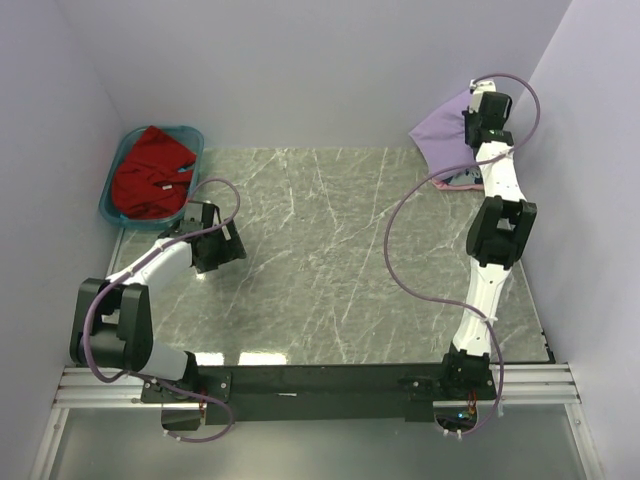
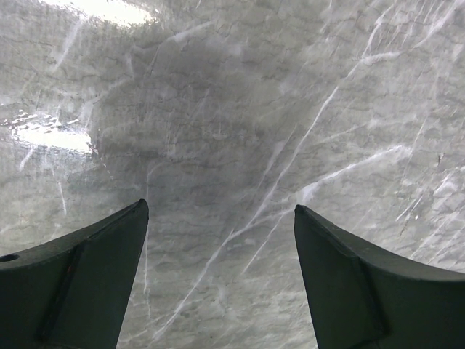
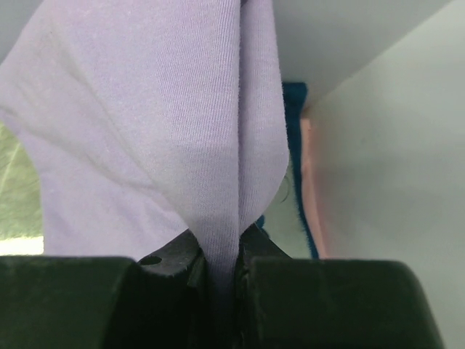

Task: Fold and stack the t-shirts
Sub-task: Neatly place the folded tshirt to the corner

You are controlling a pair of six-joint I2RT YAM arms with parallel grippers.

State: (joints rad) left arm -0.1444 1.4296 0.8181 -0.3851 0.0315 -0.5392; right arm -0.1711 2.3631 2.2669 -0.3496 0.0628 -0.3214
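Lavender t-shirt is up at the far right corner of the desk, and we see our right tool pinching a fold of it. Left tool hangs wide over the desk; red t-shirt sits in the teal tub.

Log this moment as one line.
left hand: open, empty, above table | right hand: shut on lavender t-shirt, far right corner | red t-shirt: in teal tub

A grey-green marble-patterned table with white veins filled the space, closed in by plain pale lavender walls at the back and on both sides. Aluminium rails ran along its near edge. Light from above left bright glare patches on the polished top.
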